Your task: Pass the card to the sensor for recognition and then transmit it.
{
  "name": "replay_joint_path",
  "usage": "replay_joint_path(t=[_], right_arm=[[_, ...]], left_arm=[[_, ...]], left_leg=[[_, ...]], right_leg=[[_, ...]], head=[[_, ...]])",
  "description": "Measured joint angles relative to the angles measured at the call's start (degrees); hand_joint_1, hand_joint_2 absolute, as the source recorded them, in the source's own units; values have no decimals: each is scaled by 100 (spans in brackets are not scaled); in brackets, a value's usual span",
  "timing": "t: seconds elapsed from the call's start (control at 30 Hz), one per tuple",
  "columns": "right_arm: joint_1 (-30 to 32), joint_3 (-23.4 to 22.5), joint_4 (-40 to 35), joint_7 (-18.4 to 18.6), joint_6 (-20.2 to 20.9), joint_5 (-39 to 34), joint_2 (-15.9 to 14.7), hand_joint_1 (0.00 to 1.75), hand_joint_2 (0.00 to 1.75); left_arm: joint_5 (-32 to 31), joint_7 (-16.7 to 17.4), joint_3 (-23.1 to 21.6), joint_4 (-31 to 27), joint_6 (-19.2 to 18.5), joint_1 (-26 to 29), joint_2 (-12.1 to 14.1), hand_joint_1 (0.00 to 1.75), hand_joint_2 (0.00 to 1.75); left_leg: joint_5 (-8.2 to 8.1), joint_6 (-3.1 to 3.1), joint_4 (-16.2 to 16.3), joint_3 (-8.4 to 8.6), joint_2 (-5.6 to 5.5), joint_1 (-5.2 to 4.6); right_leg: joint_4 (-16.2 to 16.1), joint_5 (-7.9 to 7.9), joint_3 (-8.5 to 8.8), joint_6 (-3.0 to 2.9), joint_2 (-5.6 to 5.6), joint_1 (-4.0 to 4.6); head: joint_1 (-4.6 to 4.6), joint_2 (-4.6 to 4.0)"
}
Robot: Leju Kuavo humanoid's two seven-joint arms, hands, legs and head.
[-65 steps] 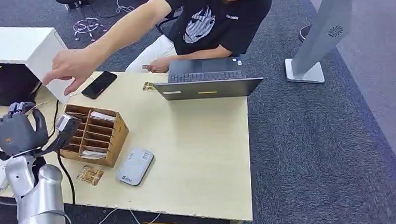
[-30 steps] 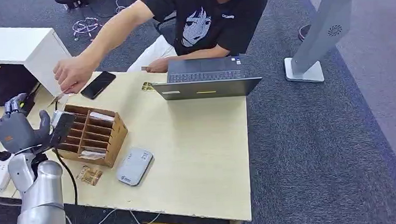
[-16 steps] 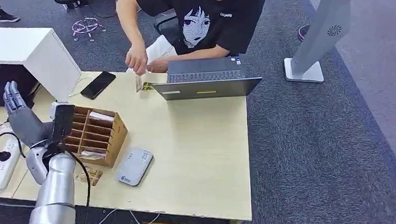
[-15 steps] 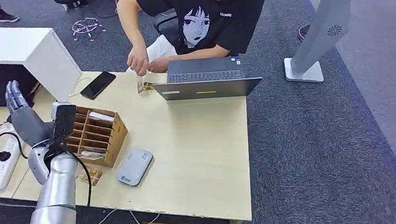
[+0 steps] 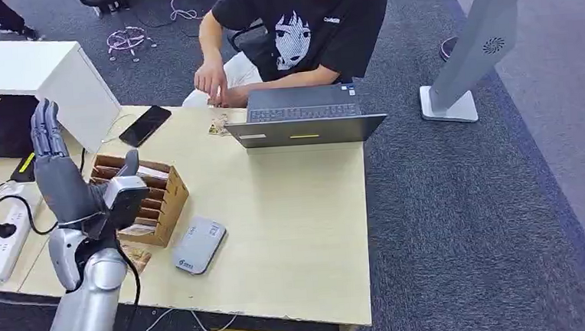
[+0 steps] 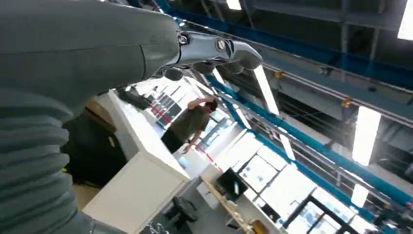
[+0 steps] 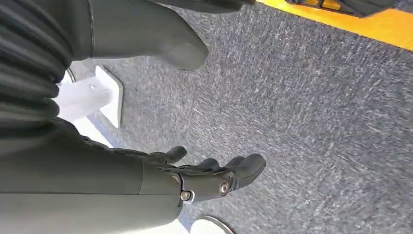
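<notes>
Card (image 5: 217, 125): lies flat on the far edge of the table, just left of the laptop, close below the seated person's hand.
Person's hand (image 5: 210, 80): hovers above the card, apart from it; whether it pinches anything I cannot tell.
Left hand (image 5: 64, 179): raised over the left part of the table, fingers straight and spread, pointing up, thumb out to the side; it holds nothing. In the left wrist view the fingers (image 6: 214, 48) stretch out against the ceiling.
Right hand (image 7: 195, 178): hangs over grey carpet, fingers loosely bent and apart, nothing in them.
Sensor (image 5: 199, 246): grey rounded reader, flat on the table near its front edge, just right of the wooden organiser.
Wooden organiser (image 5: 161, 200): slotted box partly behind the left hand; white slips sit in some slots.
Laptop (image 5: 306, 120): open, facing the person.
Phone (image 5: 146, 124): black, flat, beside the white cabinet (image 5: 54, 80).
Table (image 5: 293, 227): light wood.
</notes>
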Motion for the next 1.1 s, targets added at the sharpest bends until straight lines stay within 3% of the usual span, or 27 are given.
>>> replay_joint_path(t=[0.03,0.13,0.33,0.47,0.8,1.1], right_arm=[[10,-18,0,-2,-2,-9,0,0,175],[39,-83,0,-46,-2,-96,0,0,175],[49,-166,0,-68,4,-96,0,0,175],[51,-205,0,-105,46,-116,0,0,175],[58,-312,9,-98,109,-149,0,0,175],[57,-350,13,-94,116,-98,0,0,175]], left_arm=[[-77,61,-87,-175,-140,116,81,0,175],[-247,460,-377,-670,-1024,415,471,0,175],[-262,581,-614,-1103,-1286,645,877,0,175],[-538,816,-756,-1230,-1854,809,1154,0,175],[-959,964,-800,-1551,-2255,1824,1872,0,175],[-1080,999,-800,-1711,-2365,2158,2129,0,175]], left_leg=[[0,0,0,0,0,0],[0,0,-1,-1,1,0],[0,0,-2,-3,0,1],[0,0,-3,-1,6,0],[-3,-4,-6,-5,6,1],[0,-1,-5,-5,0,1]], right_leg=[[0,0,0,0,0,0],[0,-2,-3,-1,1,0],[0,-2,-5,-2,0,0],[0,-1,-3,-1,6,0],[0,-5,-10,-4,6,1],[0,-3,-4,-3,-1,0]], head=[[0,0],[0,0],[-2,-2],[-2,0],[-2,0],[0,0]])
